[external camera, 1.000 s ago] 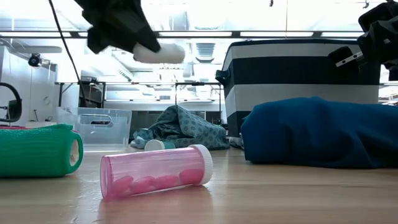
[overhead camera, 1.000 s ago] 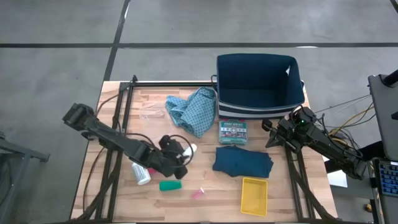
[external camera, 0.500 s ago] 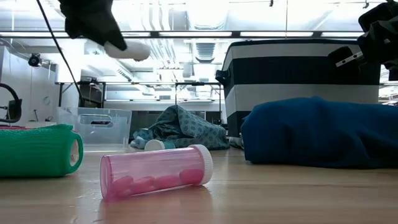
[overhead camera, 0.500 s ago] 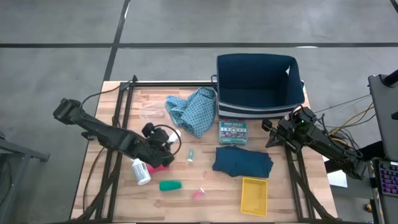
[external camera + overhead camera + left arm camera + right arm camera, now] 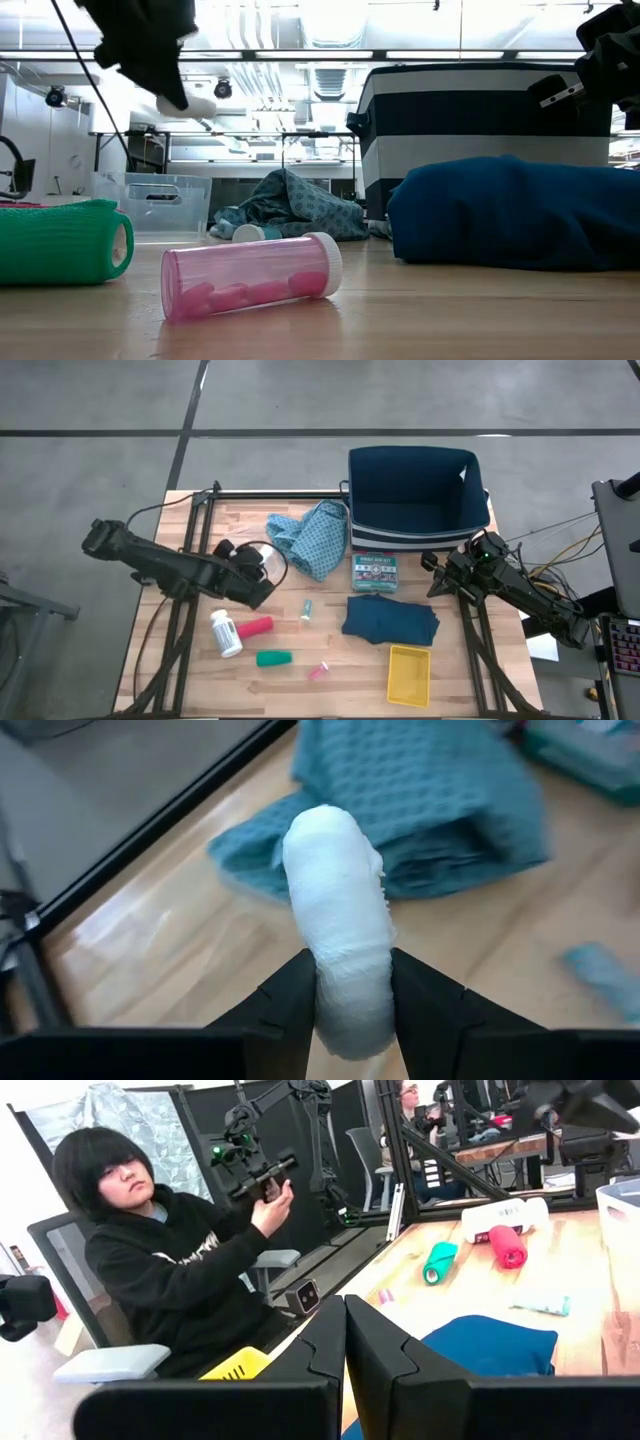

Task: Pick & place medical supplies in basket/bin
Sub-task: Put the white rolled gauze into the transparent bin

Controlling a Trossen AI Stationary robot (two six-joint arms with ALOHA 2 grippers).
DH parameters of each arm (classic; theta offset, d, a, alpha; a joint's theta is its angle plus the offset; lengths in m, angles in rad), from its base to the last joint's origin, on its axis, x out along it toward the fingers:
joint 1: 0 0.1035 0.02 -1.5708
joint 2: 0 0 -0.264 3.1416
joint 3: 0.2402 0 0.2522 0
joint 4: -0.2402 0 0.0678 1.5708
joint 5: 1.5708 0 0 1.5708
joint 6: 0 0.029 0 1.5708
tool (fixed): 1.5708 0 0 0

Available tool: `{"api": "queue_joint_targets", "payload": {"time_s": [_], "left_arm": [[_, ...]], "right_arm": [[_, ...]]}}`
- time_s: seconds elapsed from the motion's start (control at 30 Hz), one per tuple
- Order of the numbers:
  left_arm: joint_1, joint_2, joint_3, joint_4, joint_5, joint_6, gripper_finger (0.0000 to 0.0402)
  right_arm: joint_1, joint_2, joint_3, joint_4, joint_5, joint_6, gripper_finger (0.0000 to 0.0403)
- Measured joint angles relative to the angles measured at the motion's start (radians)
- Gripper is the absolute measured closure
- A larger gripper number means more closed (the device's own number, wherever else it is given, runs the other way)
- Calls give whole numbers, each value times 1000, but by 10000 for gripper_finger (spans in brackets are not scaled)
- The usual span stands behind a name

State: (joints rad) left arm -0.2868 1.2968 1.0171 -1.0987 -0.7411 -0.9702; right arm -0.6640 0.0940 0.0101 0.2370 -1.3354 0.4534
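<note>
Left gripper (image 5: 343,995) has its two dark fingers pressed on a white cylinder (image 5: 338,940), a soft roll that looks wrapped in gauze, and holds it up above the table (image 5: 300,660) near the light-blue patterned cloth (image 5: 312,537). From above, the roll's white end shows past the gripper, and in the low view only its pale end pokes out. Right gripper (image 5: 345,1342) waits at the right edge of the table beside the basket (image 5: 418,495), with its fingers closed together and nothing between them. Lying on the wood are one white pill bottle (image 5: 225,632), one red cylinder (image 5: 254,627), one green cylinder (image 5: 273,658) and one small pink tube (image 5: 249,276) with pills inside. One dark teal folded cloth (image 5: 390,619) lies flat below a small printed box (image 5: 375,571). One yellow tray (image 5: 409,672) sits near the front edge. A tiny pale-green thing (image 5: 307,608) lies mid-table, too small to make out. A person (image 5: 170,1270) sits in a chair beyond the table.
</note>
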Motion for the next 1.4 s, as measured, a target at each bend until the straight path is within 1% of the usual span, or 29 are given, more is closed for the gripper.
{"api": "queue_joint_targets", "payload": {"time_s": [0.1, 0.27, 0.6, 0.73, 1.13, 1.4], "left_arm": [[36, 0, -39, -4, 14, -2, 282], [90, 0, -127, 31, 88, -30, 282], [140, 0, -261, 145, 179, -28, 282], [154, 0, -304, 188, 192, -25, 281], [191, 0, -355, 261, 233, -22, 281], [192, 0, -356, 275, 244, -22, 281]], "right_arm": [[0, 0, 0, 0, 0, 0, 394], [0, 0, 0, 0, 0, 0, 394], [0, 0, 0, 0, 0, 0, 394], [0, 0, 0, 0, 0, 0, 394], [0, 0, 0, 0, 1, 0, 394], [0, 0, 0, 0, 2, 0, 394]]}}
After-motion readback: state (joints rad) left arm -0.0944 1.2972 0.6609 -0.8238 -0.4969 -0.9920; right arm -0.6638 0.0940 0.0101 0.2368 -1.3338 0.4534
